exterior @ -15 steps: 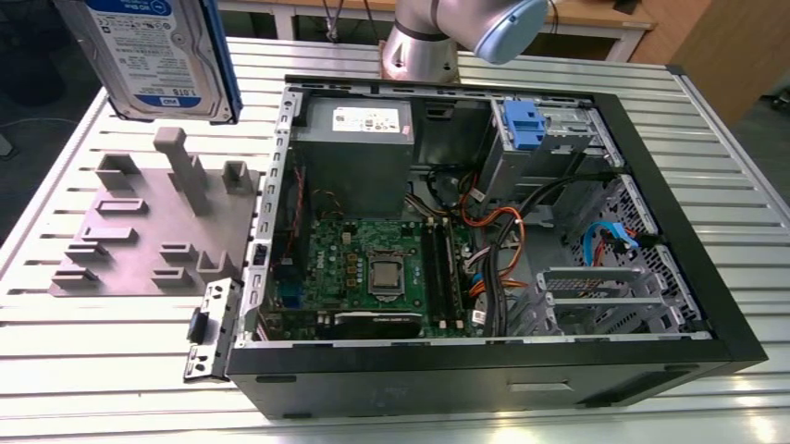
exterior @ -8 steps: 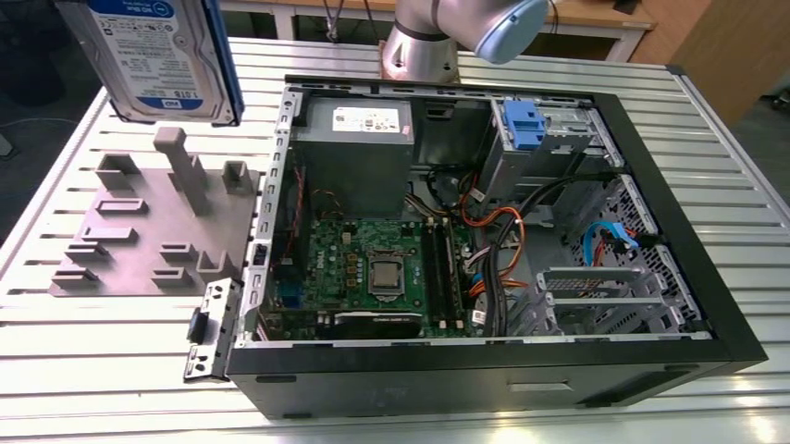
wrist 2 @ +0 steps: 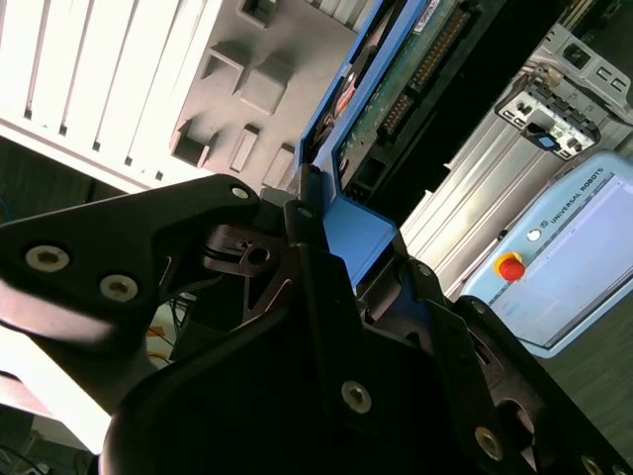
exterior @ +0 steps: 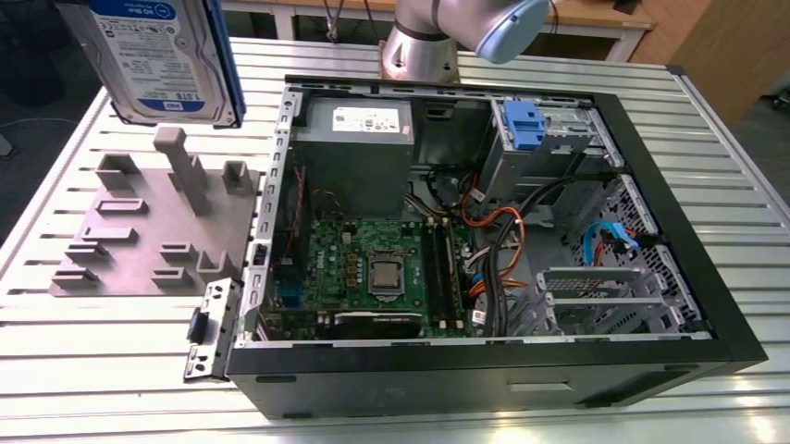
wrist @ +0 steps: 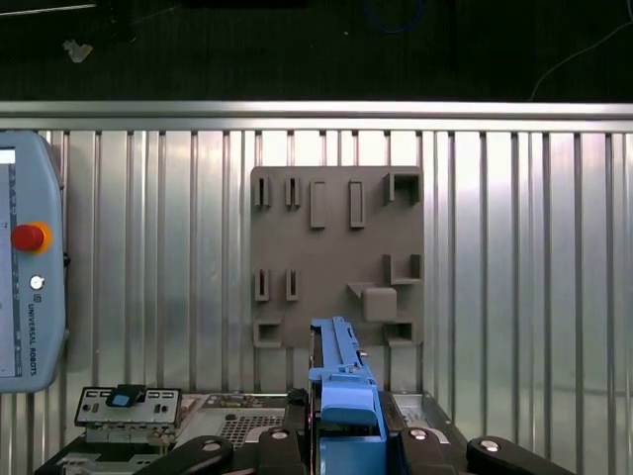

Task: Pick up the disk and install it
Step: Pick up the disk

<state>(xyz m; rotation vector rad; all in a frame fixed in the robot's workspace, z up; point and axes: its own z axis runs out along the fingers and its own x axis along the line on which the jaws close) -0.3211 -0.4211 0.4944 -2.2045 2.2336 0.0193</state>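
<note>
The disk [exterior: 161, 55], silver with a white-and-blue label and a blue carrier frame, hangs upright in the air at the exterior view's upper left, above the grey fixture plate [exterior: 148, 231]. In both wrist views my gripper [wrist 2: 331, 233] is shut on the blue carrier end of the disk [wrist 2: 406, 79], whose green circuit-board side shows in the second wrist view. The first wrist view shows the disk [wrist: 341, 386] edge-on between the black fingers [wrist: 287, 440], straight over the fixture plate [wrist: 336, 257].
An open computer case [exterior: 691, 277] lies to the exterior view's right of the plate, with a grey power supply [exterior: 354, 125], a blue clip [exterior: 524, 125] at the drive bay, and cables. A loose metal bracket [exterior: 210, 328] lies beside it. A teach pendant [wrist: 30, 287] lies on the slatted table.
</note>
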